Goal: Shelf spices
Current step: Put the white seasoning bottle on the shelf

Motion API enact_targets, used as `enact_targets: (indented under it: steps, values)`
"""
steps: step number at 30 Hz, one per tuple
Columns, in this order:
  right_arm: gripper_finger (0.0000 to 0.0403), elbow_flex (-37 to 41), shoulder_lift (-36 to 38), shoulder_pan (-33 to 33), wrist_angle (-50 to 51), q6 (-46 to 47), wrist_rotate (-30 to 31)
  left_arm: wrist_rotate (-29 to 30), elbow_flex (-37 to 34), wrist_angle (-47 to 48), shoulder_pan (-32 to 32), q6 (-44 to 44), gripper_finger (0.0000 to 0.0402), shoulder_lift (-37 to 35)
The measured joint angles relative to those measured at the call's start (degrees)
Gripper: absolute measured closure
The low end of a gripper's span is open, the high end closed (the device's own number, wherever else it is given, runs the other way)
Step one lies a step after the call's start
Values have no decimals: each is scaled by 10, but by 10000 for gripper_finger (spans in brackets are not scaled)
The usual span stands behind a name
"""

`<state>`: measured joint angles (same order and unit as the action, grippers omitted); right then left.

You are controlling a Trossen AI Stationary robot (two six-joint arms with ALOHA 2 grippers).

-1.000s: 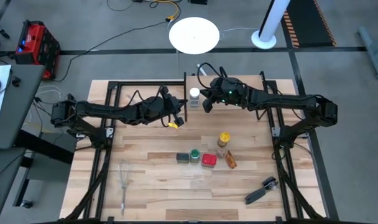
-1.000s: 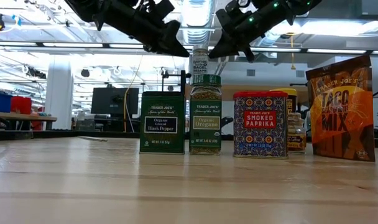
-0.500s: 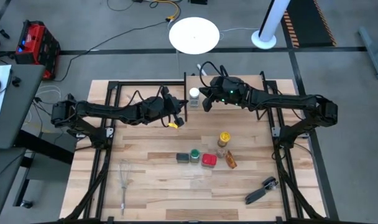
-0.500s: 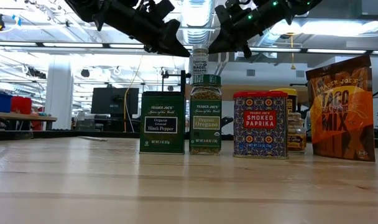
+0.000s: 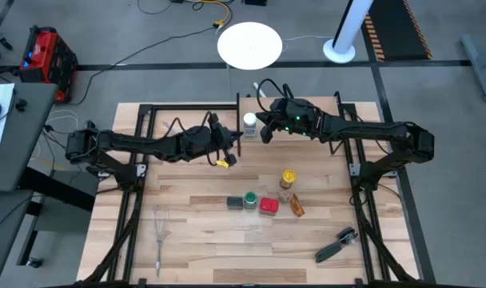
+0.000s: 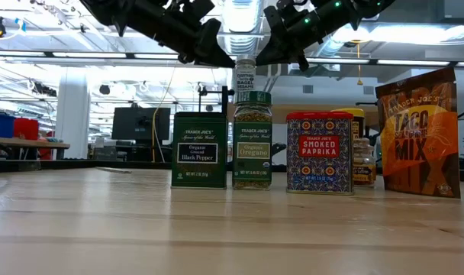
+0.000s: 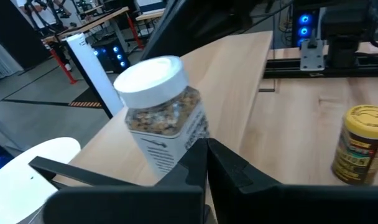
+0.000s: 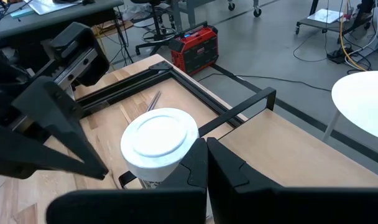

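Both closed, empty end effectors, left (image 5: pixel 232 151) and right (image 5: pixel 264 133), flank the white-capped jar (image 5: pixel 249 124) on the shelf (image 5: pixel 307 142); black pepper tin (image 6: pixel 200 150), oregano jar (image 6: pixel 252 141), smoked paprika tin (image 6: pixel 319 153) stand nearer on the tabletop (image 5: pixel 195 240).

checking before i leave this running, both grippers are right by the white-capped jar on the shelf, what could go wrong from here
1. The white-capped jar on the shelf has the shut left gripper on one side and the shut right gripper on the other; a small sideways move could knock it over or off the board.
2. The two grippers sit close together, so the arms might collide.
3. The yellow-capped jar, paprika tin and their neighbours are bunched on the table, so one may topple when another is picked.
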<state>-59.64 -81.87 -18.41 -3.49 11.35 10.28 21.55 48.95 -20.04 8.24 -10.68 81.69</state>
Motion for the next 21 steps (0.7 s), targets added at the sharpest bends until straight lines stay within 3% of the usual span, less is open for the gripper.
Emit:
enact_targets:
  steps: [12,21]
  values:
    - [400,0,0,4,2,-22,0,100,0,1,-23,-40,401,0]
    - [400,0,0,3,18,-11,1,105,0,4,-25,-45,401,0]
